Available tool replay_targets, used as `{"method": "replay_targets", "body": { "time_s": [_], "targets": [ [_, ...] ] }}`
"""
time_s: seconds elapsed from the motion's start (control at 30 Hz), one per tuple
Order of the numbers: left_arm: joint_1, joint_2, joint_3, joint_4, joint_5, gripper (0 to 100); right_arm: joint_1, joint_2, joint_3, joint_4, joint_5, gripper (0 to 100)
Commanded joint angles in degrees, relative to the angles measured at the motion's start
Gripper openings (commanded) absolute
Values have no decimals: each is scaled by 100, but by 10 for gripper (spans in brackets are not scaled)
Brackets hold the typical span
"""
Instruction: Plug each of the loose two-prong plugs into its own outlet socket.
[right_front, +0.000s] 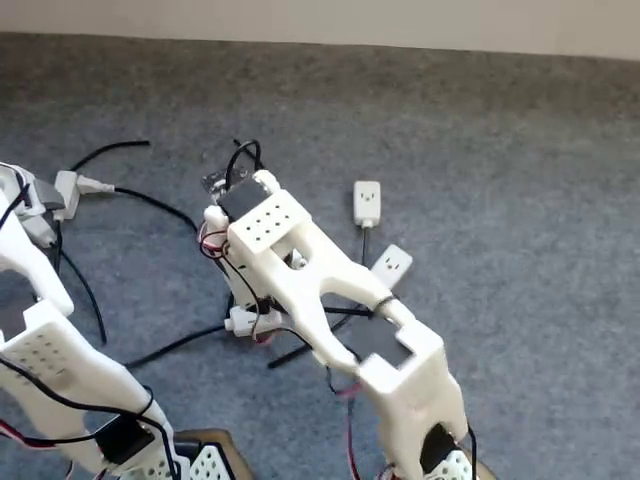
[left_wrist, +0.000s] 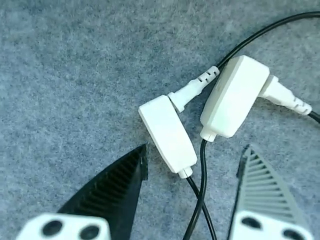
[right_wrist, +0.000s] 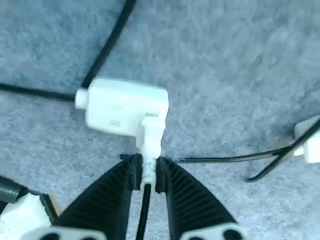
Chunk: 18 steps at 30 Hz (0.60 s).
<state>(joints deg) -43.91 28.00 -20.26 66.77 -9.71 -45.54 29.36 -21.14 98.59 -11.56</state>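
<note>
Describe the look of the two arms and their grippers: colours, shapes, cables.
The left arm and right arm are white moulded segments with black motor blocks and loose black and red wires. The left gripper pairs a ridged, tapered black finger with a grey finger; the right gripper has two black ones.

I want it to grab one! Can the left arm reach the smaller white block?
Probably yes: the left gripper is open, and the smaller white block lies uncovered on the carpet just ahead.

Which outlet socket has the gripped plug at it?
The outlet socket directly ahead of the right end effector, touching the plug it grips; the two face-up sockets lie with nothing plugged in.
</note>
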Motion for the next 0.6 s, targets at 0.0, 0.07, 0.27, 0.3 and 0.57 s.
{"method": "replay_targets", "body": {
  "time_s": [0.0, 0.07, 0.27, 0.3, 0.57],
  "targets": [
    [-4, -48, -13, -88, -44, 295, 48, 295, -312, 215, 79, 5],
    [-57, -48, -13, -97, -44, 295, 48, 382, -356, 215, 79, 5],
    [-84, -48, -13, -62, -53, 295, 48, 418, -312, -22, 88, 5],
    [-84, -66, -22, -53, -70, 295, 48, 400, -356, 13, 88, 9],
    [198, -57, -453, 1160, -1125, 296, 48, -971, -875, 242, 545, 235]
  ]
}}
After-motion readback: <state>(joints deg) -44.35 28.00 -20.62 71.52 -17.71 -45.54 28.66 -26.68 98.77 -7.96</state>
